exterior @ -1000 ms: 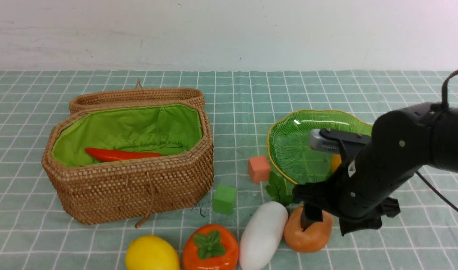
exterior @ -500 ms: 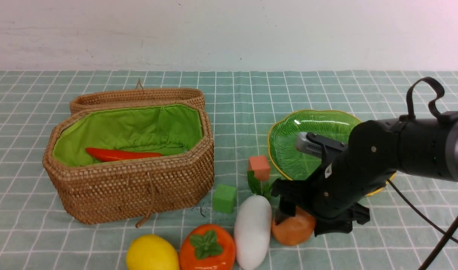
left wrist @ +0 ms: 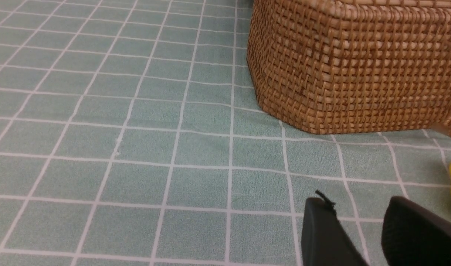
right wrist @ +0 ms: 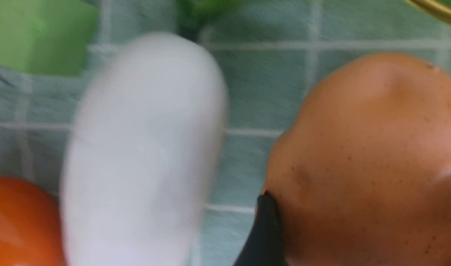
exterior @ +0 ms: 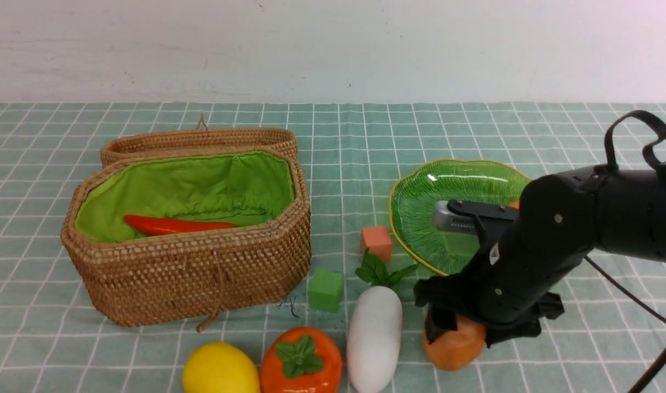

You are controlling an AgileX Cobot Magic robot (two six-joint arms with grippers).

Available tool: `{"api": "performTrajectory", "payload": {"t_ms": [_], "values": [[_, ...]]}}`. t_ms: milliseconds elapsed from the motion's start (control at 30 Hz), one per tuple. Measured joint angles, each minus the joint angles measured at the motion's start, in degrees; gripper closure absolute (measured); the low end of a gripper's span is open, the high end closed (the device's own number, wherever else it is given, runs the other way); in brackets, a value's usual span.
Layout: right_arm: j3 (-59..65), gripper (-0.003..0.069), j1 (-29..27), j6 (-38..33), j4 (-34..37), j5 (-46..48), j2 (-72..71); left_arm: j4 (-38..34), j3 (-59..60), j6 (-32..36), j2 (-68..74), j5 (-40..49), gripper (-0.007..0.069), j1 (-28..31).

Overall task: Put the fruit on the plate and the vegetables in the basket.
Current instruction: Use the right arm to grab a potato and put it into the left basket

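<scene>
Left pincer (left wrist: 358, 214), parted and empty, hangs over the counter (left wrist: 136, 147) near the basket (exterior: 185, 273), which holds a carrot (exterior: 174, 225). Along the counter's near edge lie lemon (exterior: 221, 371), orange fruit (exterior: 300, 363) and radish (exterior: 374, 338). Right pincer (exterior: 467, 333) is open round the potato (exterior: 453, 352), just in front of the plate (exterior: 420, 218).

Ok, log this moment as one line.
right gripper: open around potato | left gripper: open, empty | carrot: in basket | radish, lemon, orange fruit: on table
</scene>
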Motion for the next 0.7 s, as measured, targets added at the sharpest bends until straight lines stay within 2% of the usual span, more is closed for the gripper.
{"api": "performTrajectory", "payload": {"t_ms": [333, 467, 633, 700], "values": [[0.1, 0.0096, 0.0, -0.5, -3.0, 2.9, -6.4, 0.0, 0.0, 0.0, 0.0, 0.0, 0.0386, 0.0], [-1.5, 0.0096, 0.0, -4.9, -2.4, 4.6, -8.7, 0.0, 0.0, 0.0, 0.0, 0.0, 0.0386, 0.0], [-11.5, 0.0096, 1.1, -9.6, -1.7, 8.6, -9.2, 0.0, 0.0, 0.0, 0.0, 0.0, 0.0386, 0.0], [-20.1, 0.0096, 3.2, -10.5, -1.6, 10.7, -8.0, 0.0, 0.0, 0.0, 0.0, 0.0, 0.0386, 0.0]]}}
